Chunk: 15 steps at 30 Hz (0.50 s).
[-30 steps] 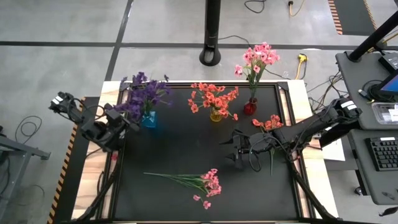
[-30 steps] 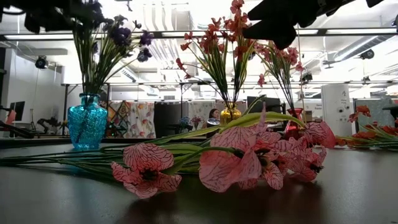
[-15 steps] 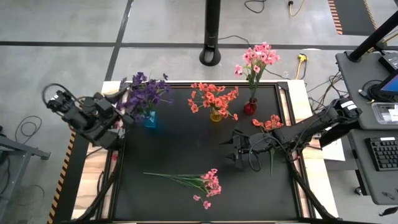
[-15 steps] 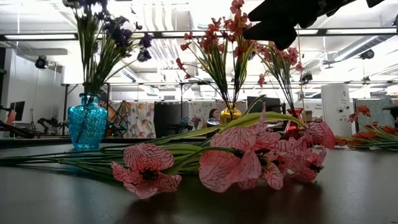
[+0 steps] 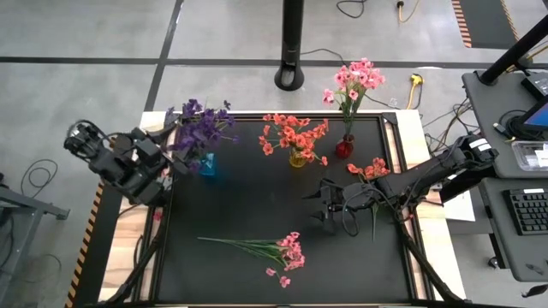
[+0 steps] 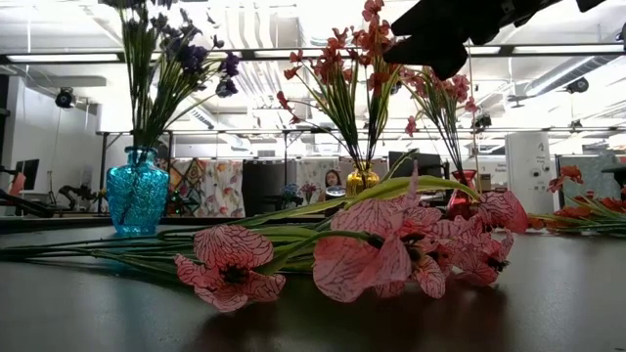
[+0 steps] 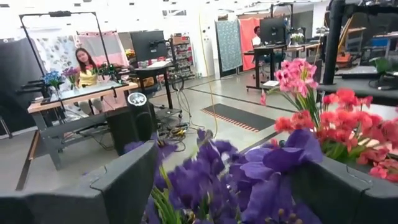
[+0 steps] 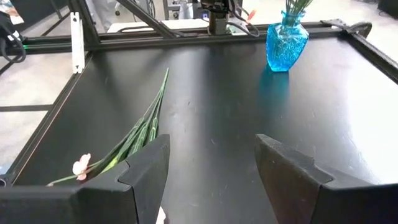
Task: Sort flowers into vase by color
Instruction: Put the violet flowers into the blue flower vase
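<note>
Black counter [image 5: 257, 214] seen from above, with three vases along its far edge. The blue vase [image 5: 206, 164] is holding the purple flowers [image 5: 199, 130], whose blossoms are covering most of the vase in the high view; in the low view their tops are being cut off by the picture's edge. The yellow vase [image 5: 297, 158] with orange-red flowers [image 5: 294, 134] is largely hidden under its own blossoms, and the red vase [image 5: 344, 148] is carrying the pink flowers [image 5: 357, 79], leaning away past the counter's far edge.

A loose pink spray [image 5: 261, 249] is lying flat near the counter's front, long axis running left to right, blossoms pointing right, stems pointing left. In the low view it is filling the foreground and blocking the vase bases behind it. A loose orange-red spray [image 5: 370, 170] is lying at the right, partly under the right arm; its stem direction is hard to make out.

The left gripper [image 5: 161, 162] is hovering at the counter's left edge, just beside the purple flowers; its fingers [image 7: 118, 186] are spread wide, with blossoms showing between them and nothing pinched. The right gripper [image 5: 318, 208] is hanging over the counter's middle right, fingers [image 8: 140, 171] spread apart and empty, facing the loose pink spray.
</note>
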Motion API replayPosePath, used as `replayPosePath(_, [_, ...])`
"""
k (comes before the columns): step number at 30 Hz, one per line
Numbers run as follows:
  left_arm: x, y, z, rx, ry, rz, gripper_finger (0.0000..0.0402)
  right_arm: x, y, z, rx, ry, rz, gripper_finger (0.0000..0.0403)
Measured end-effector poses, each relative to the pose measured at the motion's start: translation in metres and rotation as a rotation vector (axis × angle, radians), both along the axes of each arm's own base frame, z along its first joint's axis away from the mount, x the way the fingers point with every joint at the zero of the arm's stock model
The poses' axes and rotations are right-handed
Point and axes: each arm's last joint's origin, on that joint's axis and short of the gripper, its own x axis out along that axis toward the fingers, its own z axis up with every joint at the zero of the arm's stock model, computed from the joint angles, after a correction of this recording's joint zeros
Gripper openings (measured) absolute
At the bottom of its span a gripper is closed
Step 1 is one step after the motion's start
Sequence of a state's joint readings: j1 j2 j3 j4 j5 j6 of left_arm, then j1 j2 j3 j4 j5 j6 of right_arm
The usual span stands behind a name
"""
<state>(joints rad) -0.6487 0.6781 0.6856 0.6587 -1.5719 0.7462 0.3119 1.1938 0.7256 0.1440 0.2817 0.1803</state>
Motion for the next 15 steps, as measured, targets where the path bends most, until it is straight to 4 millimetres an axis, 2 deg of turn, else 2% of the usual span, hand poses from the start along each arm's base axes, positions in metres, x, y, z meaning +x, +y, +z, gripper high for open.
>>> replayPosePath(6, [-0.003,0.003,-0.014,-0.037,-0.049,0.001,0.0316,-0.001,0.0,-0.002,0.02,0.022,-0.011,0.0226])
replayPosePath(15, [-0.003,0.003,-0.017,-0.036,-0.048,0.007,0.0335,-0.001,0.0,-0.003,0.019,0.027,-0.012,0.0226])
